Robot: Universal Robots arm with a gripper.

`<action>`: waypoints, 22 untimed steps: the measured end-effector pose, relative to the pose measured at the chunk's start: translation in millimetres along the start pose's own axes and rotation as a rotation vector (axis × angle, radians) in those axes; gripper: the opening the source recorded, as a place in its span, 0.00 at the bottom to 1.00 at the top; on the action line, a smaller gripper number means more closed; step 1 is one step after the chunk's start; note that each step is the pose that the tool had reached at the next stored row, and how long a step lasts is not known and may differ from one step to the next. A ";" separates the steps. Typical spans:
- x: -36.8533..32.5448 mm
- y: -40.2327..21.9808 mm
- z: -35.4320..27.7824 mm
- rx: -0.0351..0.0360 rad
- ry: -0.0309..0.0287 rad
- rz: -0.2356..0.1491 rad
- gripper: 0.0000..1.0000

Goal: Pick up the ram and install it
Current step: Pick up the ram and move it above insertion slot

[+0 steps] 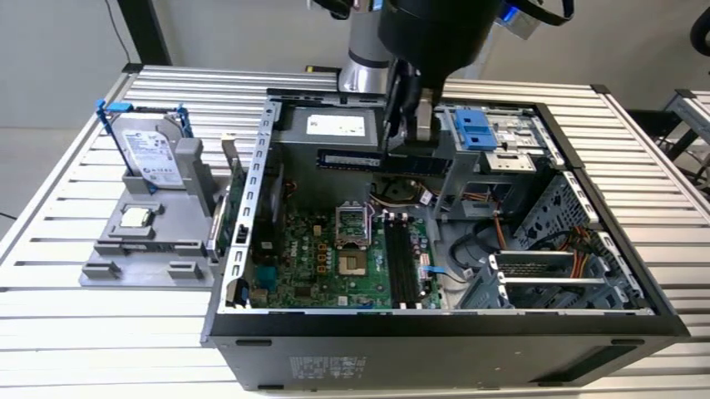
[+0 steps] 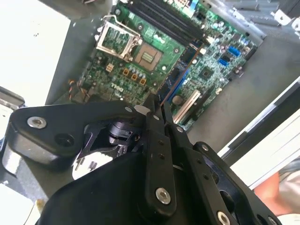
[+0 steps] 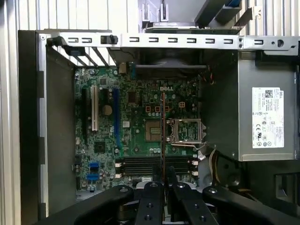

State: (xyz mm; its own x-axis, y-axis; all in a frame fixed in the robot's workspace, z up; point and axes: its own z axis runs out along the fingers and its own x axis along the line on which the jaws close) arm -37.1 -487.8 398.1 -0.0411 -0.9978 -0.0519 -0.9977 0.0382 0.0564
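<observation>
End effector [image 3: 163, 185]: mine, clenched on the ram [image 1: 355, 158].
Ram: held level in the air, over the open computer case [image 1: 444, 341].
Motherboard [image 1: 322, 258]: below the ram, black slots [image 1: 401, 266] alongside the socket.
Table [image 1: 111, 332]: carries the case.

the arm [image 1: 433, 33] points downward, its gripper [image 3: 163, 181] pinched tight on the ram [image 3: 162, 136].

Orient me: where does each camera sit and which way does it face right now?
Exterior view: off the arm, looking down into the open case; the gripper holds the ram above the motherboard.
First wrist view: on the arm, facing straight down past the gripper at the motherboard.
Second wrist view: on the arm, slanted across the gripper.
All share the ram and motherboard.
</observation>
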 end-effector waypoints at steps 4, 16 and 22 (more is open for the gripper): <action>-0.5 -12.6 -0.6 0.0000 -0.0001 0.000 0.00; -0.9 -21.8 -1.0 0.0000 -0.0001 0.000 0.00; -1.0 -22.6 -1.0 0.0000 -0.0001 0.000 0.00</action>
State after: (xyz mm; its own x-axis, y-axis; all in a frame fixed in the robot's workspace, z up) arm -14.5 -487.7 397.9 -0.0411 -0.9978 -0.0519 -0.9977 0.0382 0.0564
